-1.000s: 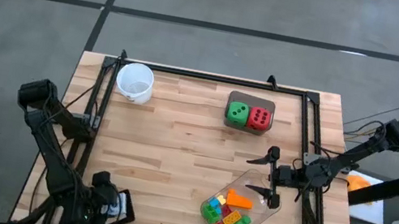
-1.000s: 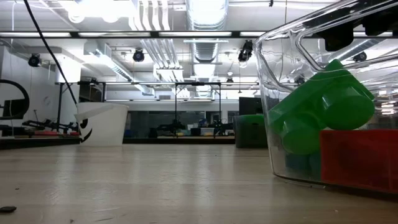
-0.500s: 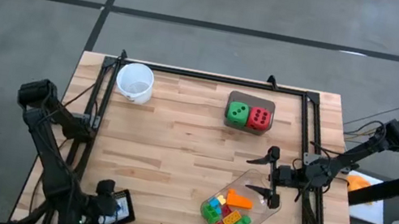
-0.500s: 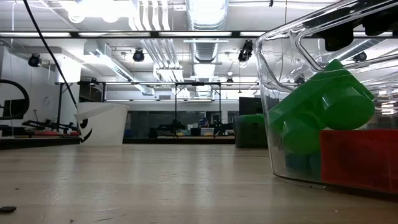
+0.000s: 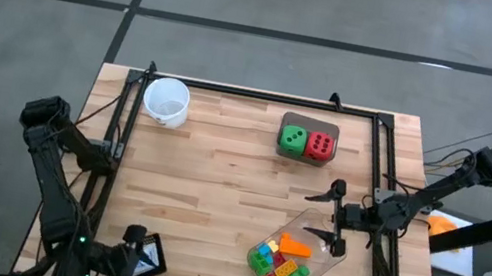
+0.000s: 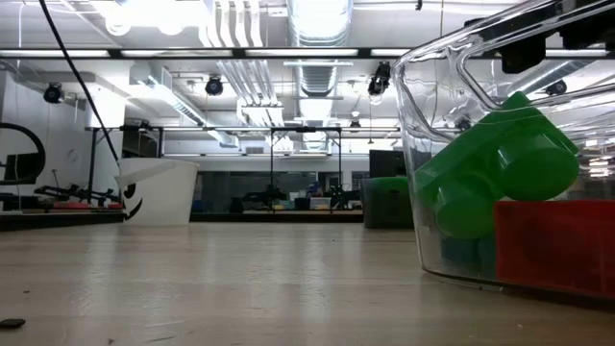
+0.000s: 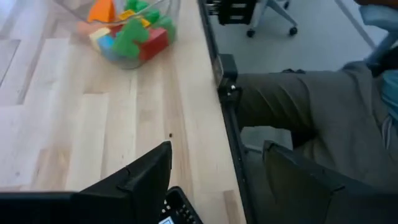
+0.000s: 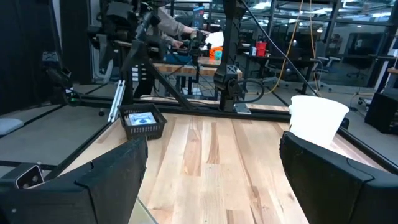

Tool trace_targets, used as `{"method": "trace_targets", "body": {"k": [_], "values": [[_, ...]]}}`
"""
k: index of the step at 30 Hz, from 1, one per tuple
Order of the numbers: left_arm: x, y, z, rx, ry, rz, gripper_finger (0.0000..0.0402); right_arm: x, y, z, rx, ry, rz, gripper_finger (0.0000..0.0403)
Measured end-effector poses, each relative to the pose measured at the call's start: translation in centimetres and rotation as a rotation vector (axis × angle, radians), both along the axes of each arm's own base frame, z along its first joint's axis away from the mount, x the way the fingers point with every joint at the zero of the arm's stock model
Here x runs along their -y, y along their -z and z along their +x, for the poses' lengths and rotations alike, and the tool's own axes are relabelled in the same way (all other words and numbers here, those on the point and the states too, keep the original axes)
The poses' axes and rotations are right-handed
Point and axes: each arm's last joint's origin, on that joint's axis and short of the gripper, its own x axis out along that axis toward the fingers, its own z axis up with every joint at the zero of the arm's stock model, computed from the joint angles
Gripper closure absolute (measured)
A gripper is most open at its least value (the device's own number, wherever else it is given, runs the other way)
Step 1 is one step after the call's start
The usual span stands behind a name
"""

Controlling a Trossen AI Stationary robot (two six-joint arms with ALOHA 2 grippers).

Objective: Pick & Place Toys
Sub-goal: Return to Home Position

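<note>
Bricks [image 5: 280, 262] are kept in clear tray [image 5: 319, 264], just beside right gripper [image 5: 331, 217], jaws spread, nothing pinched. Left gripper [image 5: 140, 255], jaws also spread, is found well apart, at left corner of table [image 5: 218, 184].

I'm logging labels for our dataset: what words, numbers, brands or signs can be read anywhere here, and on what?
No readable word, number or brand anywhere.
Green dotted die and red dotted die: dots only, no digits.
White round cup: dark mark on its side, not legible.
Blue item in the small black mesh bin: too blurred to read.
Left claw, right claw: no lettering visible.
</note>
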Motion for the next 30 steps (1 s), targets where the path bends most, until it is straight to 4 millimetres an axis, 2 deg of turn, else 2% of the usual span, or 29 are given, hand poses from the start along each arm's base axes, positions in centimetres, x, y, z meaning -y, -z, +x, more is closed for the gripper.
{"method": "trace_targets", "body": {"k": [3,5,9,15,20,23,26,28,30], "values": [[-0.6,0.6,0.6,0.004,0.04,0.004,0.0152,0.1,-0.1,-0.1,0.008,0.0,0.005,0.0046],[-1.0,1.2,1.2,0.024,0.153,-0.045,0.0152,0.1,-0.2,-0.1,0.012,0.0,0.008,0.0046],[-2.8,1.6,2.1,0.23,0.4,-0.186,0.0152,0.1,-0.3,-0.2,0.019,-0.005,0.01,0.0046],[-8.9,3.1,-0.6,0.356,0.291,-0.112,0.0152,0.2,-0.9,-0.5,0.053,-0.01,0.032,0.0046],[-12.8,3.9,-3.4,0.456,0.23,-0.021,0.0152,0.6,-1.5,-1.0,0.085,-0.004,-0.01,0.0046],[-14.7,4.8,-4.5,0.491,0.203,-0.007,0.0152,1.2,-1.7,-1.2,0.079,0.126,-0.011,0.0046],[-16.1,6.3,-5.4,0.516,0.2,0.002,0.0152,1.9,-2.1,-1.7,0.104,0.296,0.184,0.0046],[-16.8,7.2,-5.9,0.534,0.202,-0.008,0.0152,1.8,-2.2,-2.0,0.113,0.256,0.203,0.0046],[-17.3,7.9,-6.3,0.556,0.234,-0.046,0.0152,1.5,-2.3,-2.2,0.117,0.089,0.168,0.0046]]}}
